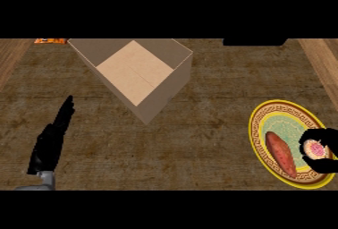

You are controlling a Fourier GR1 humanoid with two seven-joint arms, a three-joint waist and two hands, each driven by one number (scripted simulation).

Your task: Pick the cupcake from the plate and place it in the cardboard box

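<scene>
Your right hand's fingers (311,137) are curled round the one cupcake (317,149), which shows pink between them and sits on the right side of the plate (264,117), at about four o'clock in your view. The right hand (325,165) comes in from the right edge, so only part of it shows. Beside the cupcake, on the same plate, lies one reddish-brown sweet potato (280,153), long and slanted, just to its nine o'clock side. There is one plate, yellow-rimmed with a patterned band. One cardboard box (158,96) stands open at about twelve o'clock, well apart from the plate, with nothing in it that you can see.

The table (198,143) is dark, rough brown, with paler wooden strips along its left and right edges. A small orange thing (50,40) peeks in at eleven o'clock.

Your left hand (51,138) rests at eight o'clock, fingers straight and pointing up the view, holding nothing.
</scene>
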